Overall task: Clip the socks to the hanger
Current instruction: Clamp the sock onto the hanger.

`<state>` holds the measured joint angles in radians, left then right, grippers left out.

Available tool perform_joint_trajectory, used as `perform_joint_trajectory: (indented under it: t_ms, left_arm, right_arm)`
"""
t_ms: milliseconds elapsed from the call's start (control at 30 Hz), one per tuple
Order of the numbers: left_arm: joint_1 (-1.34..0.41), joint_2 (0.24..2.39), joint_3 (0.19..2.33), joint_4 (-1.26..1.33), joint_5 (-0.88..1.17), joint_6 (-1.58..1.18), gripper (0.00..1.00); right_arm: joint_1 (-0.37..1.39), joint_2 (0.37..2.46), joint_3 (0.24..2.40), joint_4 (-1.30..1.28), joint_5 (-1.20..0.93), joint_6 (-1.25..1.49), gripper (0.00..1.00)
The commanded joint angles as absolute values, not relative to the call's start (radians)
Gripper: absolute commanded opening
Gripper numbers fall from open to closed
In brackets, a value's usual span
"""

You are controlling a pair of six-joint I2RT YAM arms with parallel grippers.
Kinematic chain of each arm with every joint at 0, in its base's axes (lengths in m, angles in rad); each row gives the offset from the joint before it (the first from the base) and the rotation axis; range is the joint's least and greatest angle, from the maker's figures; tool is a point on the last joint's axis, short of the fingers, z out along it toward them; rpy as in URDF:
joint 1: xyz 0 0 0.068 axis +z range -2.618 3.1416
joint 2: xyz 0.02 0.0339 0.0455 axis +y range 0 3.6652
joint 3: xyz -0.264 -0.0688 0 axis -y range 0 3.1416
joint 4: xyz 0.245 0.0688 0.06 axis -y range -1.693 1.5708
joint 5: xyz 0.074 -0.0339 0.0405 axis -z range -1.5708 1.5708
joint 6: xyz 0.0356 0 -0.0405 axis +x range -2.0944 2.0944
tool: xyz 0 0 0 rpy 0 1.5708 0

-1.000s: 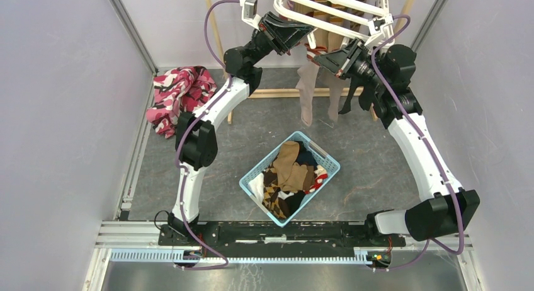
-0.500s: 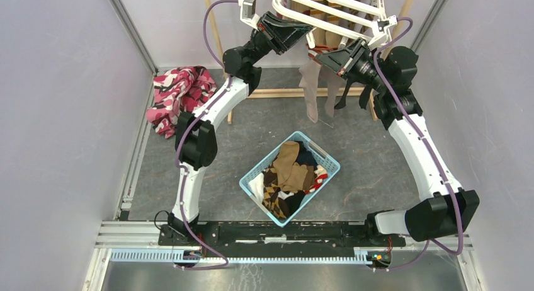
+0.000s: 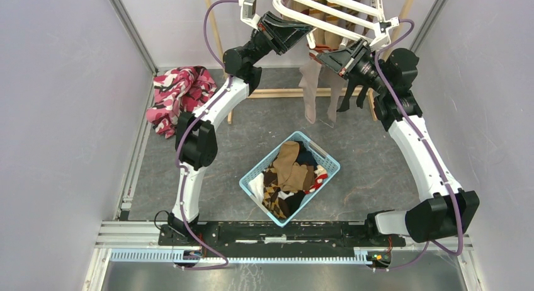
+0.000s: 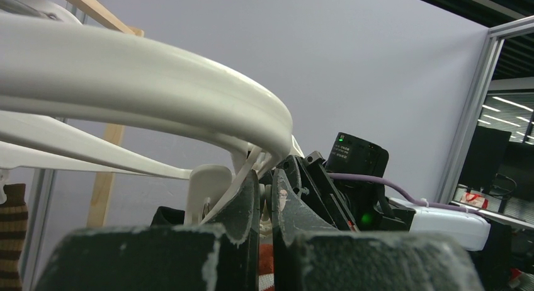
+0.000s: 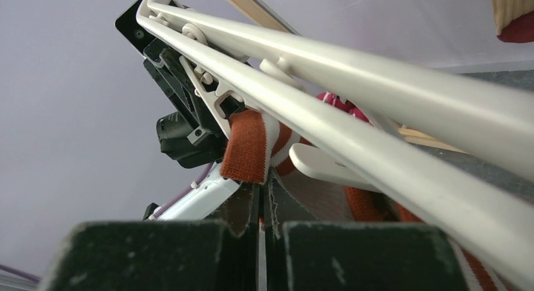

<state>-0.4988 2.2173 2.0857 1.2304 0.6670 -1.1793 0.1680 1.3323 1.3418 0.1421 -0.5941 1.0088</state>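
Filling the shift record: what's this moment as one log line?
left pincer: shut, under white plastic bar hanger rim | right pincer: shut on sock's red-white striped cuff | light blue mesh basket: mixed socks inside

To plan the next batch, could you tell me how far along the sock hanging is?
Well under way. Done: many socks, including black ones, hang from the white plastic bar hanger. In hand: the right jaws pinch a sock's red-and-white striped cuff under the bars, and the left jaws are shut on a small white plastic clip. Left: mixed socks fill the light blue mesh basket.
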Motion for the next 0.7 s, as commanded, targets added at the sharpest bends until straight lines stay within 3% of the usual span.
perform_joint_trajectory:
  t_ms: [0,667]
  left_arm:
    - [-0.492,2.210,2.137,1.320,0.713,-1.235,0.06]
    - [-0.498,2.214,2.137,1.321,0.707,-1.212,0.06]
  right_arm:
    - [0.146,1.334,1.351,0.172,-0.569,1.016,0.00]
    - [0.171,1.363,1.426,0.092,-0.605,0.934,0.00]
